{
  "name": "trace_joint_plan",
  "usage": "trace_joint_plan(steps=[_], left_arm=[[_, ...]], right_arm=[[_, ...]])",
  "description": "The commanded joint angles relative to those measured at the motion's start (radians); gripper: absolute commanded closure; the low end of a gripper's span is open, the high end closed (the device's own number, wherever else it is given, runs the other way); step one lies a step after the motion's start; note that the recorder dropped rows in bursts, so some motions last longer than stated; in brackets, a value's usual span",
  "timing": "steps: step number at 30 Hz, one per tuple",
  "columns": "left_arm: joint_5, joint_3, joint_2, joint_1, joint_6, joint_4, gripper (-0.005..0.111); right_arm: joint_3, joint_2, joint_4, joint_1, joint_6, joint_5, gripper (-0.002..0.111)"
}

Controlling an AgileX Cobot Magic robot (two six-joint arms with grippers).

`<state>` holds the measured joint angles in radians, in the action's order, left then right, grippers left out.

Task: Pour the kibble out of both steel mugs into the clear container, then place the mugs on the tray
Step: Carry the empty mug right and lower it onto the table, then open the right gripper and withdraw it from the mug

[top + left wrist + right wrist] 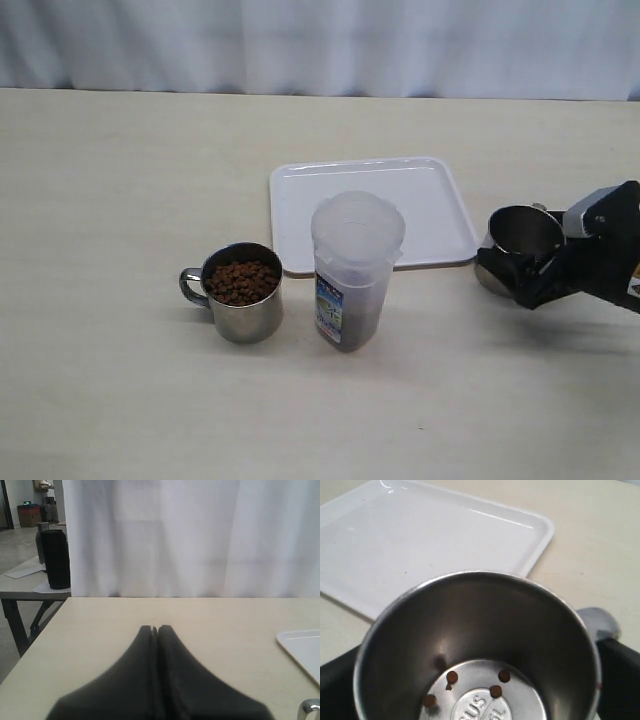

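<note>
While the nearly empty steel mug is just off the tray's right edge, the right gripper flanks it with both jaws, can't tell if it's actually squeezing. The kibble-filled mug stands beside the clear container; the left gripper is pinched closed.

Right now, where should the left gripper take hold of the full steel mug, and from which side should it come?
Probably the loop handle, approached from the left of the exterior view. The mug stands upright, its handle points left, away from the clear container close on its right, and kibble fills it to near the rim. The left gripper, now shut, must open first.
</note>
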<state>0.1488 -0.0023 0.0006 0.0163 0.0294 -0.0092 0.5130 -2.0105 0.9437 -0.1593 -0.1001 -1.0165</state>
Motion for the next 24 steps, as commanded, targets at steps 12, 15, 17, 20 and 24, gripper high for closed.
trace_joint_plan(steps=[12, 15, 17, 20, 24], left_arm=[[-0.006, 0.002, -0.001, 0.008, -0.002, -0.003, 0.107], [-0.006, 0.002, -0.001, 0.008, -0.002, -0.003, 0.107], [-0.006, 0.002, -0.001, 0.008, -0.002, -0.003, 0.107], [-0.006, 0.002, -0.001, 0.008, -0.002, -0.003, 0.107], [-0.006, 0.002, -0.001, 0.008, -0.002, -0.003, 0.107]], right_arm=[[-0.318, 0.554, -0.292, -0.004, -0.255, 0.016, 0.038], [-0.449, 0.748, -0.407, -0.004, -0.285, 0.056, 0.076], [-0.513, 0.901, -0.408, -0.004, -0.29, 0.085, 0.103], [-0.513, 1.288, -0.453, -0.002, -0.386, 0.488, 0.103], [-0.513, 1.694, -0.341, -0.002, -0.602, 0.837, 0.103]])
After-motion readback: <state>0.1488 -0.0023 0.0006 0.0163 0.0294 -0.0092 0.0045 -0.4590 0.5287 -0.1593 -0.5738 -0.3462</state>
